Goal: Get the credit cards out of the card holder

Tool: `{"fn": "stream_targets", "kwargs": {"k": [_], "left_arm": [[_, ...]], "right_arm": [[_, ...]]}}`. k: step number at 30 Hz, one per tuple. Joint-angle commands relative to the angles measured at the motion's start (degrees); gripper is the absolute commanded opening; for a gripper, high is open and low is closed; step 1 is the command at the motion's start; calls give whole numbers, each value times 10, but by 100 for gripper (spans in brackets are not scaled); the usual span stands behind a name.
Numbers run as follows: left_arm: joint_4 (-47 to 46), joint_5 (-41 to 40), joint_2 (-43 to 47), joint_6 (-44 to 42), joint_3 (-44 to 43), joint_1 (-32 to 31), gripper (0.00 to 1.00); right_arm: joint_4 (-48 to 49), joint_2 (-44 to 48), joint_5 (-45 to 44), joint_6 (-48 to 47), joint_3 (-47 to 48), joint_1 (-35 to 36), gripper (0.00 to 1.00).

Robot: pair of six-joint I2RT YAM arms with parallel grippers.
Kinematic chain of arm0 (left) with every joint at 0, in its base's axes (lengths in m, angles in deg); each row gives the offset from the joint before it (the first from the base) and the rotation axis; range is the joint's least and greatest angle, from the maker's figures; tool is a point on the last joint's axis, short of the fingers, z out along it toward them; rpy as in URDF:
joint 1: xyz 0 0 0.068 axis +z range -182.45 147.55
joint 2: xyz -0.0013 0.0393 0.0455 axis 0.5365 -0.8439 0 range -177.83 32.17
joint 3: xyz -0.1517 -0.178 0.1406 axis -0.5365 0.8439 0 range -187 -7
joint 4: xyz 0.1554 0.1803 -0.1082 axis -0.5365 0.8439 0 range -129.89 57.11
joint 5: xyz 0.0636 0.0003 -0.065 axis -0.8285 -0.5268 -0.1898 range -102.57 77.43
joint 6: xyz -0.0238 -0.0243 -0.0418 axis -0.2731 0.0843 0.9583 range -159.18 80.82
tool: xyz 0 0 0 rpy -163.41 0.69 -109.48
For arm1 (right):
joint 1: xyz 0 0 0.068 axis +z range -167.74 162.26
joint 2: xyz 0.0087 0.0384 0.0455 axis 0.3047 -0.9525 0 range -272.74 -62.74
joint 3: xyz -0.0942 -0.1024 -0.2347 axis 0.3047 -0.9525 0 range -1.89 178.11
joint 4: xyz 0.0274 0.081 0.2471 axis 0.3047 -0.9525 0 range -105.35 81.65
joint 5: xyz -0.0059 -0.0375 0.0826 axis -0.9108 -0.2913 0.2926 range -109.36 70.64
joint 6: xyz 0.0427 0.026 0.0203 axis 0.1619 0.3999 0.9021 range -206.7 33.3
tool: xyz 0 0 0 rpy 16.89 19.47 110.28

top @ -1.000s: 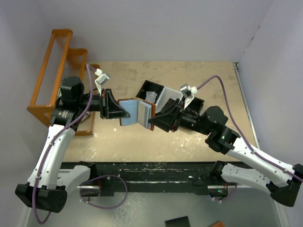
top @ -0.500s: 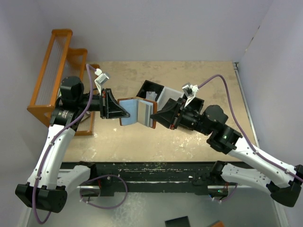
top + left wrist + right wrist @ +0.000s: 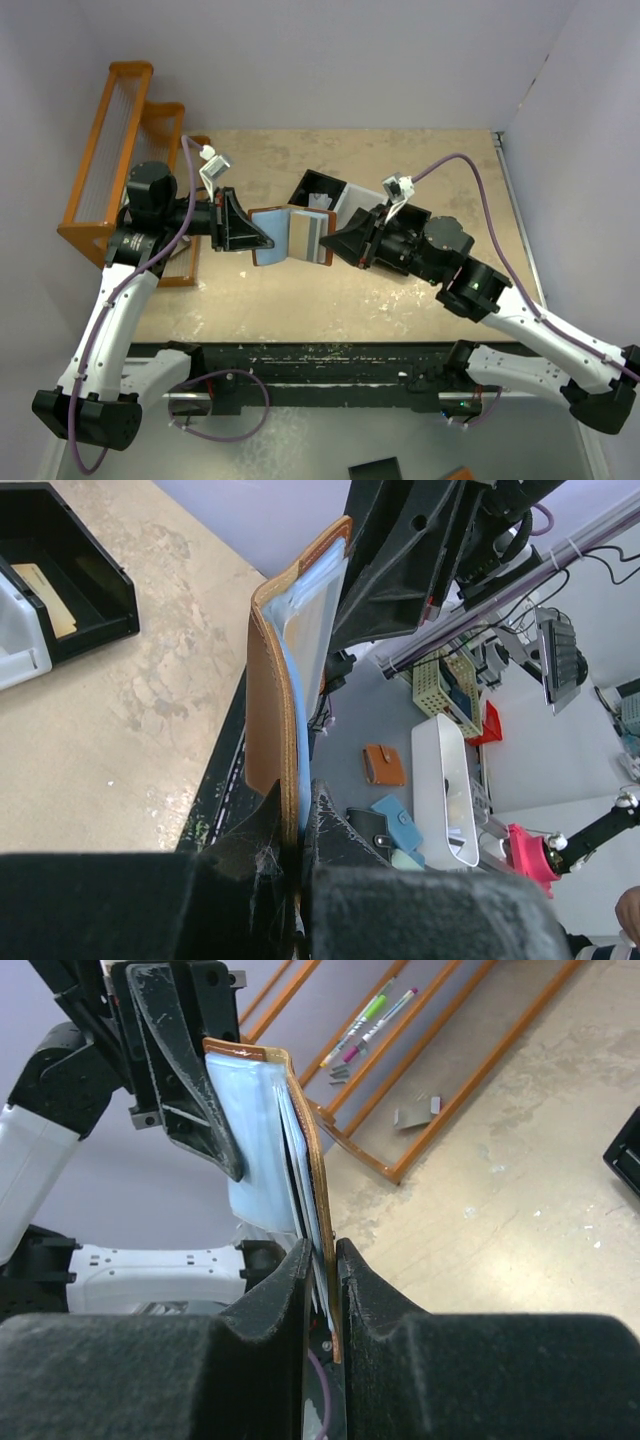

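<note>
The brown card holder (image 3: pixel 268 238) hangs open above the table between both arms, its pale blue-grey lining facing up. My left gripper (image 3: pixel 256 238) is shut on its left flap; in the left wrist view the fingertips (image 3: pixel 262 832) pinch the leather edge of the card holder (image 3: pixel 264 680). My right gripper (image 3: pixel 334 244) is shut on the right flap, the brown leather and lining pressed between its pads (image 3: pixel 300 1265). Thin edges of the credit cards (image 3: pixel 299 1178) show tucked inside that flap of the card holder (image 3: pixel 252 1125).
A black-and-white compartment tray (image 3: pixel 322 192) sits just behind the holder, with a pale scrap in it; it also shows in the left wrist view (image 3: pixel 60 590). An orange wire rack (image 3: pixel 115 150) stands at the far left, with pens (image 3: pixel 372 1018) lying by it.
The right gripper's jaws have closed onto the holder's right flap and the right arm has shifted slightly. The left arm has not moved.
</note>
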Motion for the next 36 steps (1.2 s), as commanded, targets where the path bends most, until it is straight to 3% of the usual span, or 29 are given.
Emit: {"fn": "stream_targets", "kwargs": {"k": [1, 7, 11, 22, 29, 36], "left_arm": [[-31, 16, 10, 1, -22, 1, 0], [-31, 19, 10, -5, -21, 1, 0], [-30, 27, 7, -9, -19, 1, 0], [-42, 31, 10, -1, -19, 1, 0], [-33, 26, 15, -23, -18, 1, 0], [5, 15, 14, -66, -20, 1, 0]], "right_arm": [[6, -17, -8, -15, 23, 6, 19], [72, -35, 93, -34, 50, 25, 19], [86, -38, 113, -56, 61, 48, 15], [-32, -57, -4, -86, 108, 63, 13], [-128, -75, -131, -68, 151, 65, 11], [-125, -75, -145, -54, 140, 67, 16]]}}
